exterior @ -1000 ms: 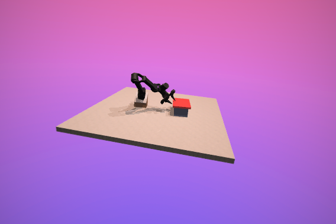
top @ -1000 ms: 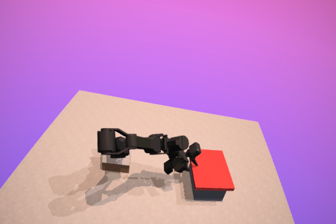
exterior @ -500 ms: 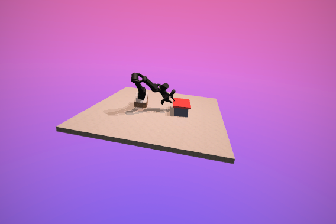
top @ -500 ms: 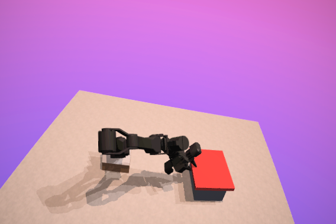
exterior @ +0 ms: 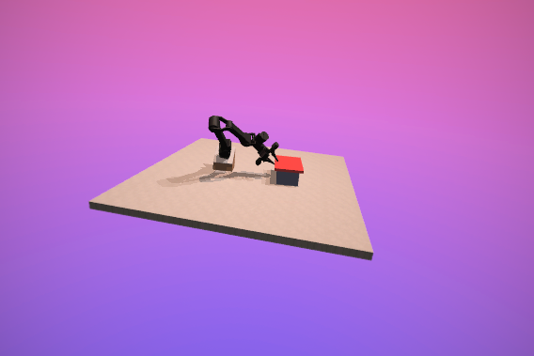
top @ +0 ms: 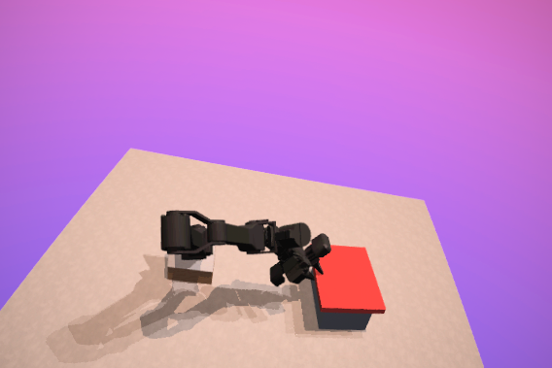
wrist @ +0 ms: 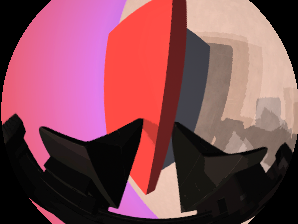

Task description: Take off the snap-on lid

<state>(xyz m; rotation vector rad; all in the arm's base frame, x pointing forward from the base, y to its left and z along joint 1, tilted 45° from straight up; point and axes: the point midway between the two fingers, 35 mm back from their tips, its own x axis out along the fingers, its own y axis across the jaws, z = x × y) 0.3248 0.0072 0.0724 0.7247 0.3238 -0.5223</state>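
Note:
The red lid (top: 351,280) (exterior: 289,163) (wrist: 137,75) sits flat on top of the dark grey storage box (top: 343,320) (exterior: 287,178) (wrist: 196,75), its rim standing out past the box walls. The box stands on the table. My gripper (top: 317,273) (exterior: 275,162) (wrist: 157,124) is open around the lid's edge on the side facing the arm's base. In the wrist view one fingertip lies over the lid's top face and the other is beneath the overhanging rim. Any contact under the rim is hidden in the top and exterior views.
The arm's base (top: 190,269) (exterior: 224,162) stands on the table (top: 253,338) (exterior: 226,209) to the left of the box. The table's right edge lies beyond the box. Shadows of the arm and box fall on the table top.

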